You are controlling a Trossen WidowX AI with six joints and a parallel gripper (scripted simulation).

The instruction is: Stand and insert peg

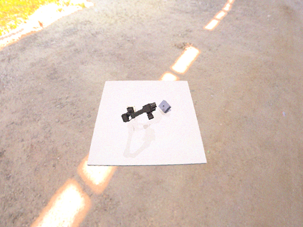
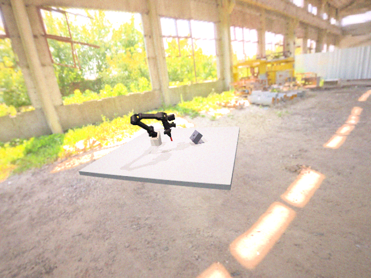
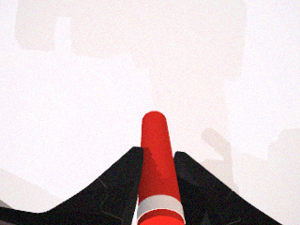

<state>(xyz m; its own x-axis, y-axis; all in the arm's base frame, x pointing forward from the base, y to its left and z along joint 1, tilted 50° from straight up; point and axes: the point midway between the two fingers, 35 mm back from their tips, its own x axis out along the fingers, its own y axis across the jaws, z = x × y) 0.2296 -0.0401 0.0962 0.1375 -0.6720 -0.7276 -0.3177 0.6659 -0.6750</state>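
Observation:
The red peg point(image 3: 154, 128) point(image 2: 171, 139) is between the fingers of my gripper point(image 3: 157, 158) point(image 2: 170, 136), which is shut on it. Its white band and near end are toward the wrist camera. Its plain end points away from the camera, down toward the table point(image 1: 176, 145) point(image 2: 206, 167). The peg's shadow lies apart from it in the wrist view, so it appears to be held above the table. The peg cannot be made out in the top view. The grey sloped panel point(image 1: 166, 107) point(image 2: 197, 137) stands beyond the gripper, with one dark hole point(image 1: 163, 106) in its face.
The arm's pale base point(image 2: 155, 140) stands on the table behind the gripper. The panel is to the right of the gripper in the top and exterior views. The arm's shadow falls across the table. The table's near edge point(image 2: 155, 180) shows in the exterior view.

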